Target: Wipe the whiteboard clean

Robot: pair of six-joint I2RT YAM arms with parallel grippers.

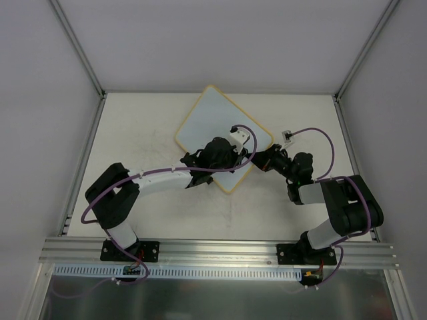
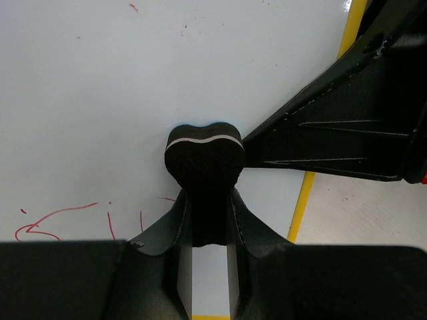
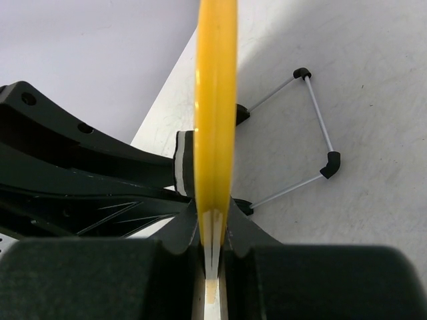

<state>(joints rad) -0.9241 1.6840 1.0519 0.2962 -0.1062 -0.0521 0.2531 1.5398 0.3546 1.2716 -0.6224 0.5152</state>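
Left gripper (image 2: pixel 207 203) pinches a black eraser (image 2: pixel 203 157) on the whiteboard (image 1: pixel 212 115), near a red marker scrawl (image 2: pixel 53 220) that is illegible. The board lies diamond-wise mid-table on the white table (image 1: pixel 140 127), with grey walls (image 1: pixel 40 80) around it; its face is pale and its rim yellow. Right gripper (image 3: pixel 213 223) is clamped on the board's right rim.

A robotics lab cell is shown: a white surface (image 1: pixel 147 120) enclosed by plain grey panels (image 1: pixel 220 40), with the left arm (image 1: pixel 160 179) and right arm (image 1: pixel 347 207) mounted on an aluminium rail (image 1: pixel 220 250).
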